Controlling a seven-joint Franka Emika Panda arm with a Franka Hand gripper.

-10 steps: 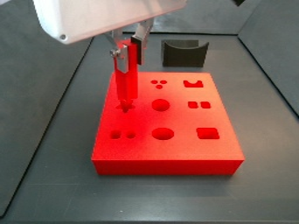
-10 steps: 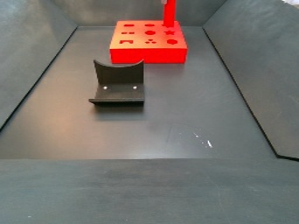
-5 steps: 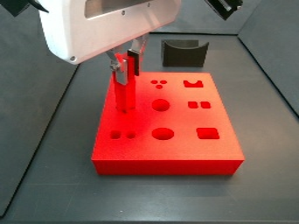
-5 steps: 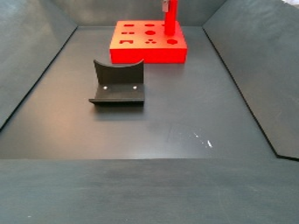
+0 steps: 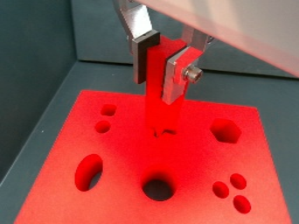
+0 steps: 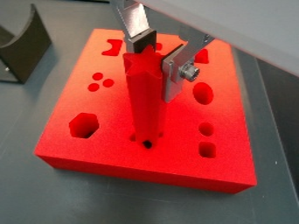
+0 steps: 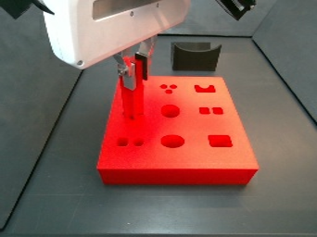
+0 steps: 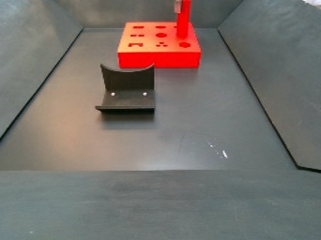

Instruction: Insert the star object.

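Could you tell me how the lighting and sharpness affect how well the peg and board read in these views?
In both wrist views the star object blends into the equally saturated red board, edges faint; the gripper is sharp. In a side view the white gripper housing is overexposed. In a side view the board is small, soft.

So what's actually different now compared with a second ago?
The gripper came down a little, lowering the star object toward the red board; its closed grip held. Over the last half second nothing visibly moved. Board and dark holder stayed put.
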